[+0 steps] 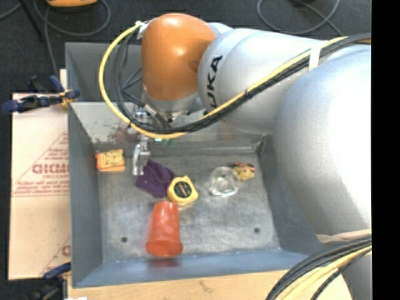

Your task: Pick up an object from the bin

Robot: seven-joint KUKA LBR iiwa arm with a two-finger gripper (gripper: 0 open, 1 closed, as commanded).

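Words I can read
My big silver arm (262,86) has black letters on it near the orange cover (172,55), and they spell KUKA.

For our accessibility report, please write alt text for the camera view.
The end effector hangs at the left edge of a purple cloth-like thing in the grey bin. Nearby lie a small orange box, a yellow tape measure, a red-orange cup on its side and a clear object.

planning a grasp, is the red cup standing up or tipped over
Tipped over. The red cup lies lengthwise on the bin floor, its whole tapered side showing, narrow end toward the yellow tape measure.
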